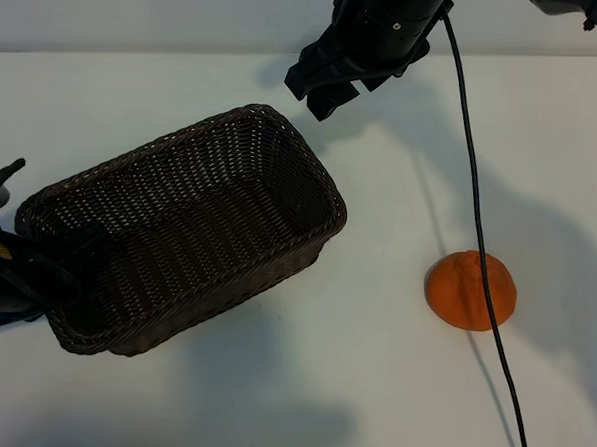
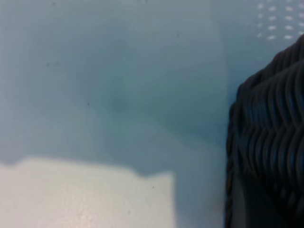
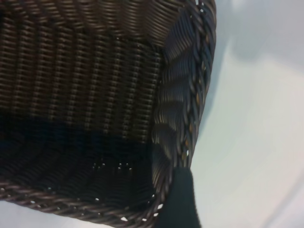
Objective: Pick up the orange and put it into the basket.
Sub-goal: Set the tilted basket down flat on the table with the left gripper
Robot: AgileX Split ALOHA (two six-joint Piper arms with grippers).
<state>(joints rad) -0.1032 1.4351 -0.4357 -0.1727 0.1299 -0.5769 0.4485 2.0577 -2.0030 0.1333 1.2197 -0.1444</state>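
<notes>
basket [image 1: 188, 233]: dark brown wicker, woven in fine horizontal rows crossed by upright ribs; braided rim of the same brown; small lighter tan flecks along the rim in the right wrist view
orange [image 1: 470, 290]: bright, matte orange with faint paler ridges running down from the top
surface [image 1: 300, 384]: plain white, no pattern, with soft grey shadows across it
cable [image 1: 475, 203]: thin, black, crossing the orange
right arm [image 1: 374, 32]: black housing
left arm [image 1: 5, 273]: black, with a small yellow mark
</notes>
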